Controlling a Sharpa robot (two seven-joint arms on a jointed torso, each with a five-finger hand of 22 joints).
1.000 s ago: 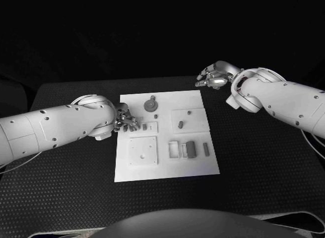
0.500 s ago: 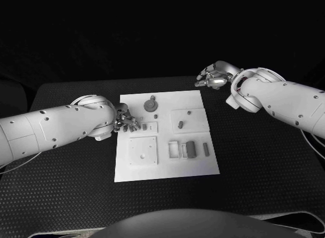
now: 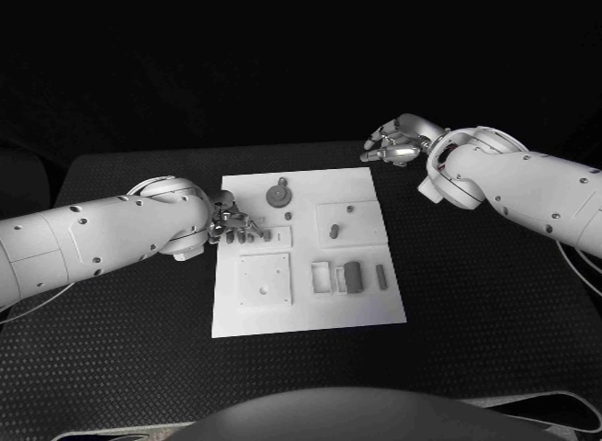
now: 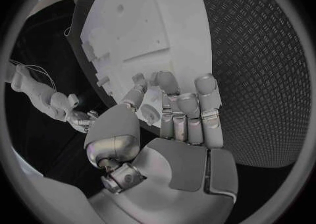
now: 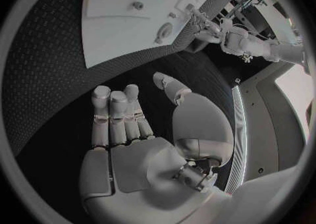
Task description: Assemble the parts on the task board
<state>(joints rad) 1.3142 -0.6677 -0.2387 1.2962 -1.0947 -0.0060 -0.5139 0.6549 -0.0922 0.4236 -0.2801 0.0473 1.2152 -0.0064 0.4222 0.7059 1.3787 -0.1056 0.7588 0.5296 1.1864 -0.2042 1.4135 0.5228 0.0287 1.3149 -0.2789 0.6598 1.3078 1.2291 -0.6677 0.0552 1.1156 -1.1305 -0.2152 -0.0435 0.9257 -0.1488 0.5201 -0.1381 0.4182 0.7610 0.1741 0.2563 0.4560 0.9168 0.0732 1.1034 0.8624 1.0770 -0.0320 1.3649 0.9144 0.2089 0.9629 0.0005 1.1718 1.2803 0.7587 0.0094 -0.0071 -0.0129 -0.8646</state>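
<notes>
Nothing is seen moved. Left hand (image 3: 232, 226) rests at the white board's (image 3: 360, 310) left edge, fingers apart and empty, nearest the small parts (image 3: 272, 235) (right hand (image 3: 396, 141) open, far).

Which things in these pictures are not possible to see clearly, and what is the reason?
- Head view: the left hand is at the task board's left edge; whether its fingers touch a part is too small to tell.
- Left wrist view: the fingers cover the board just beyond them.
- Head view: the shapes of the small parts are too small to tell.
- Right wrist view: the board is cut off by the circle's rim.
</notes>
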